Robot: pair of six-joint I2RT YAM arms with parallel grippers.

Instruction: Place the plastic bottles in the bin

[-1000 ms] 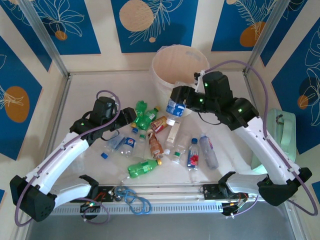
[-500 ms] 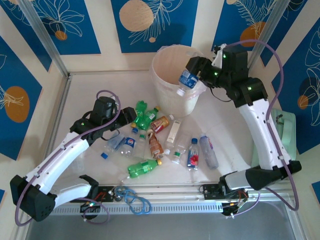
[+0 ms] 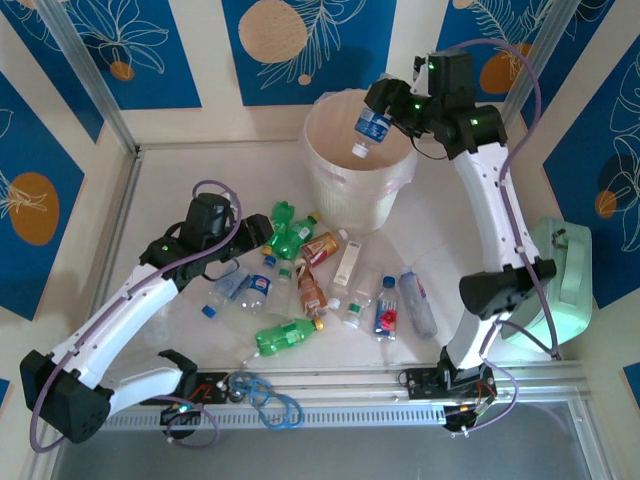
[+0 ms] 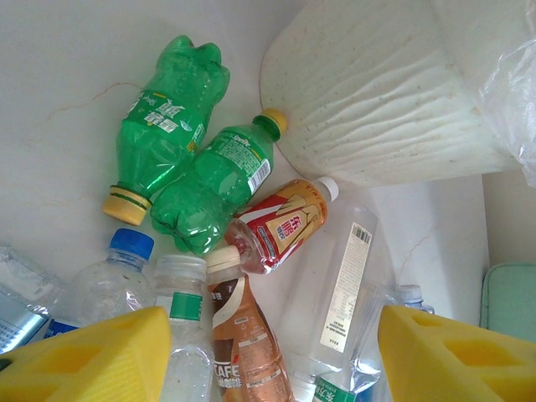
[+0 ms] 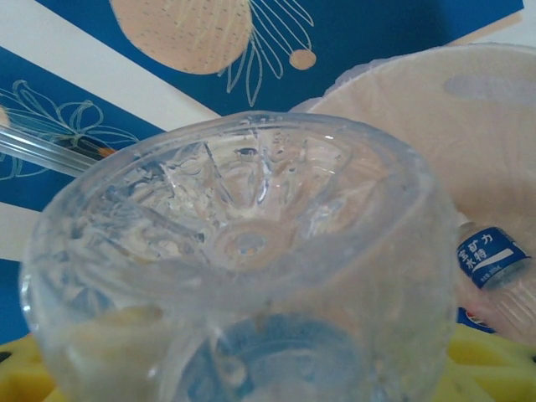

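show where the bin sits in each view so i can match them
top external: bin upper centre, clear bottle held above it
left wrist: bin wall, upper right
right wrist: bin upper right, behind that bottle
shared landmark: mint-green case, top external right edge, left wrist bottom right

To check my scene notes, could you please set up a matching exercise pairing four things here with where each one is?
Things:
1. blue-label bottle
2. bin
3. mint-green case
4. red-label bottle

Places:
A. at the right edge of the table
B. lying on the table beside the green bottles
C. held in the right claw over the bin's mouth
D. standing upright at the table's far middle

Pairs: 1-C, 2-D, 3-A, 4-B
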